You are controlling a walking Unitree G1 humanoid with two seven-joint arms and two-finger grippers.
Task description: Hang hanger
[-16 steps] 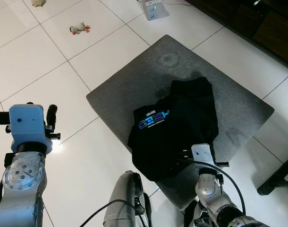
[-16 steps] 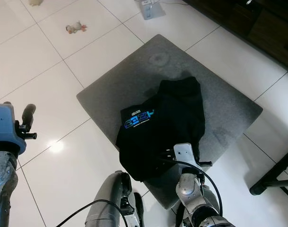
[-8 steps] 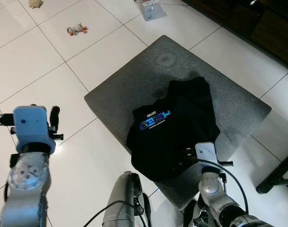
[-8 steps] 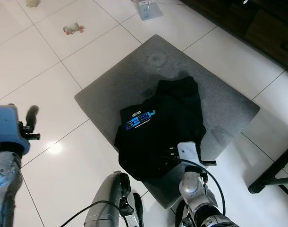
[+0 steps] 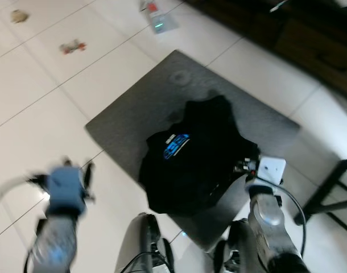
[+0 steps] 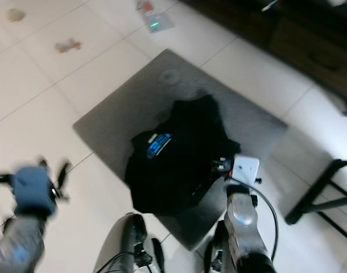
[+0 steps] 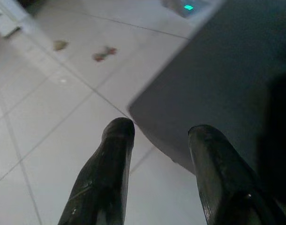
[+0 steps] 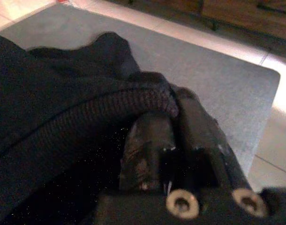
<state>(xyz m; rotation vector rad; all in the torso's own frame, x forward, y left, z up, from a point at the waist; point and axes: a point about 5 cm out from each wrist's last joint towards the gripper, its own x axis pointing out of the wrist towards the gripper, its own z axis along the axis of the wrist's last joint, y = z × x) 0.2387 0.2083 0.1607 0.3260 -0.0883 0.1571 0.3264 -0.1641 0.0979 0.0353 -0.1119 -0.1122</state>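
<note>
Grey mat [image 5: 133, 108] under black shirt [image 5: 196, 159], right claw [image 8: 173, 105] pinching ribbed hem.

Head pair high above, looking steeply down onto the tiled floor [image 5: 42, 108] and grey mat [image 5: 133, 108], both sharing the black shirt [image 5: 190, 159] mid-mat, the right eye shifted slightly sideways against the left. Left wrist well above the floor, facing along its black fingers [image 7: 105, 178] toward the mat's near corner and the small toy [image 7: 104, 53] beyond. Right wrist pressed close against the shirt's ribbed hem [image 8: 86, 117], facing across the mat toward its far edge.
</note>
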